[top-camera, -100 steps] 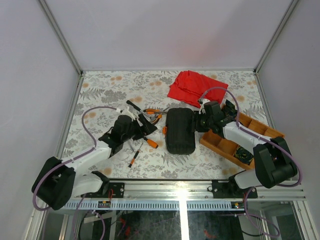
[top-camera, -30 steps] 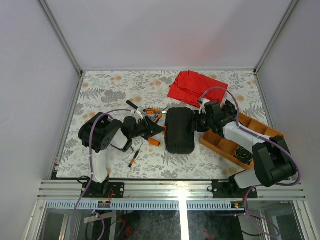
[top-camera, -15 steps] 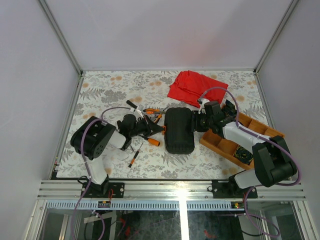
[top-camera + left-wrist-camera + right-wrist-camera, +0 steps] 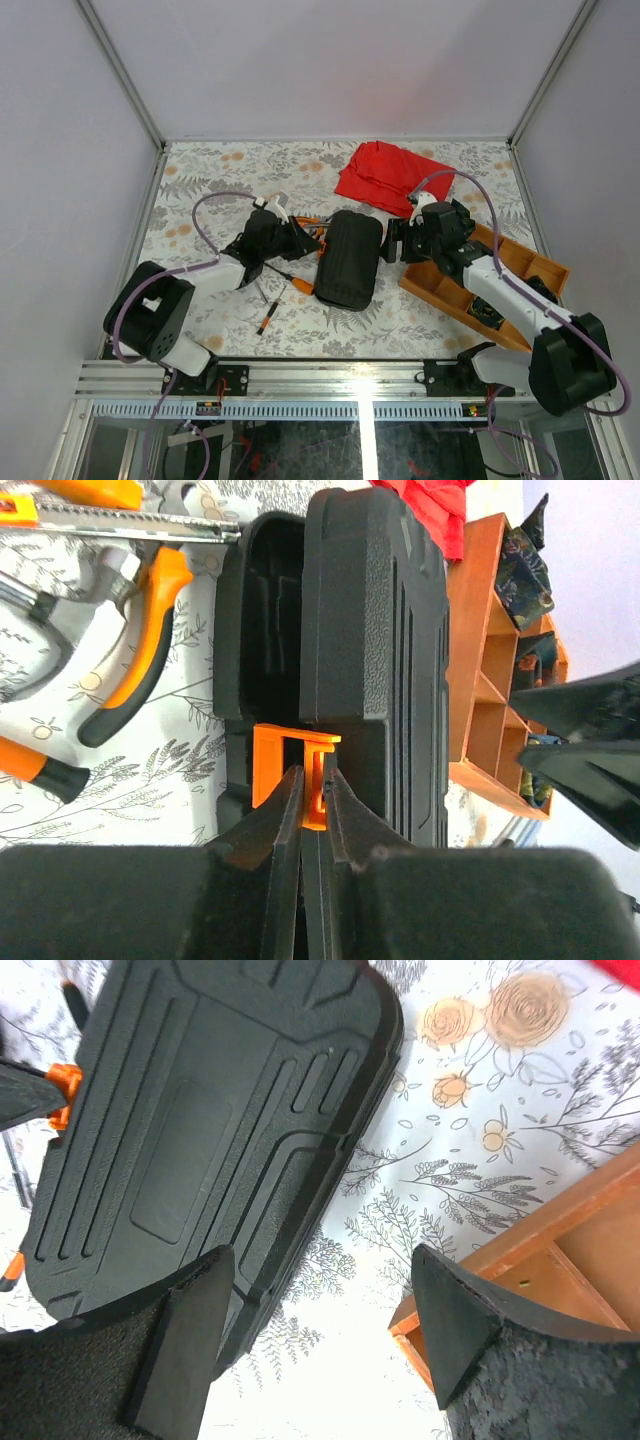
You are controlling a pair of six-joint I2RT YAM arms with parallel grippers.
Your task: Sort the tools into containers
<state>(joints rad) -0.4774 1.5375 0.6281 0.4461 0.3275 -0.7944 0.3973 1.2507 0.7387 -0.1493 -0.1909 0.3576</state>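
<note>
The black case lies slanted at mid-table with its ribbed lid lifted a crack, showing moulded slots inside. My left gripper is shut on the case's orange latch, at the case's left edge. My right gripper is open over bare table between the case and the wooden tray, holding nothing. Left of the case lie orange-handled pliers, an orange-handled screwdriver and a slim screwdriver.
A wooden divided tray sits at the right, close to my right arm. A red cloth lies behind the case. More metal and orange tools lie past the pliers. Metal rails line the table's near edge.
The case has swung from straight to slanted, its near end moving left. My left gripper has closed on the latch. My right gripper has opened and come off the case.
</note>
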